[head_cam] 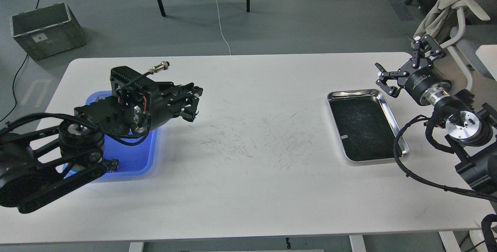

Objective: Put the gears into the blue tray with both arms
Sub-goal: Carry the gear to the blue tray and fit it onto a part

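My left arm is raised over the blue tray (134,158) and covers most of it. Only the tray's front right corner and a strip of its far edge show. The left gripper (193,103) hangs above the table just right of the tray, its fingers drawn together. The small black gear it closed on is hardly visible between them, and no gear lies on the table. The gear inside the tray is hidden behind the arm. Off the table's far right corner, my right gripper (398,59) is held up and open, holding nothing.
A steel tray (351,93) with a dark inside lies at the right of the table, just below the right gripper. A black push-button switch (111,163) peeks out at the blue tray's front edge. A grey crate (46,28) stands on the floor beyond the table.
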